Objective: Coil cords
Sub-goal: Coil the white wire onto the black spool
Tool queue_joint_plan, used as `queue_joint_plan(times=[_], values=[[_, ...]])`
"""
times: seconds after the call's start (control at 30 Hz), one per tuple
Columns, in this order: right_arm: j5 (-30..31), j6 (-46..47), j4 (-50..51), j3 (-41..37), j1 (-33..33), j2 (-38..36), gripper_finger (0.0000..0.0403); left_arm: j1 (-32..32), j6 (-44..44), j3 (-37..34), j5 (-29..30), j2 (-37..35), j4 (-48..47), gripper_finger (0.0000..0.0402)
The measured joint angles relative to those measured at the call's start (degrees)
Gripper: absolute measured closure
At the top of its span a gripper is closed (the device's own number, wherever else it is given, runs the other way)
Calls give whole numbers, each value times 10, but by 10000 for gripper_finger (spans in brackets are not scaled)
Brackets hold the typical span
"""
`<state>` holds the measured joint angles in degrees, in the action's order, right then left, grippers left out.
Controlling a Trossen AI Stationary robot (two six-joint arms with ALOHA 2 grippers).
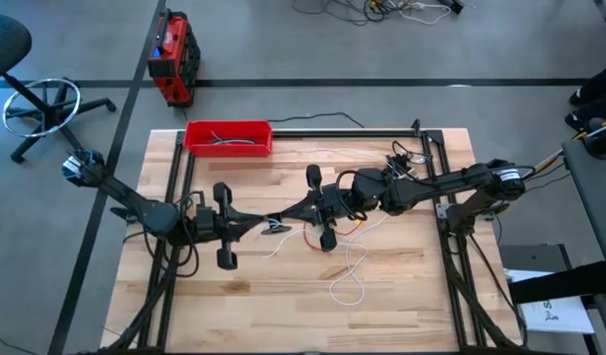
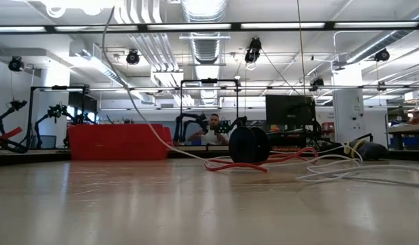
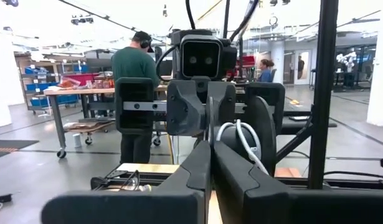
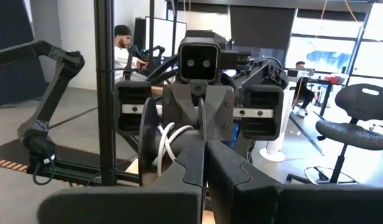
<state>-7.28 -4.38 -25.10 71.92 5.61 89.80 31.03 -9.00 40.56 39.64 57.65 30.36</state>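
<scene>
White cord [image 1: 354,271] lying slack mid-table, looped toward the front edge; partly wound turns visible on a black spool [image 3: 256,134] between both grippers. Red cord [image 1: 342,233] tangled just beneath. Left gripper [image 1: 276,226] and right gripper [image 1: 301,211] meeting tip to tip, fingers pressed closed; hold on the cord not discernible. Risk: turns slipping off, red snagging with white.
</scene>
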Motion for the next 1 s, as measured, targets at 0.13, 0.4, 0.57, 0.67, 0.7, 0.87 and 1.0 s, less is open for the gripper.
queue_joint_plan(times=[0.13,0.4,0.57,0.67,0.7,0.87,1.0], values=[[-1,0,1,0,0,0,403,0,0,0,0,8,-6,392],[-3,0,3,0,0,0,403,0,-4,0,-12,13,-6,391],[-2,8,3,0,0,0,403,0,-12,0,-12,13,-6,399],[-2,18,5,0,0,0,403,1,-28,0,2,20,4,400],[-2,20,5,0,0,0,403,2,-33,0,9,22,6,400],[-1,31,17,0,0,-2,383,2,-37,0,17,23,7,401],[12,14,110,26,-1,-7,336,4,-49,0,54,20,5,401]])
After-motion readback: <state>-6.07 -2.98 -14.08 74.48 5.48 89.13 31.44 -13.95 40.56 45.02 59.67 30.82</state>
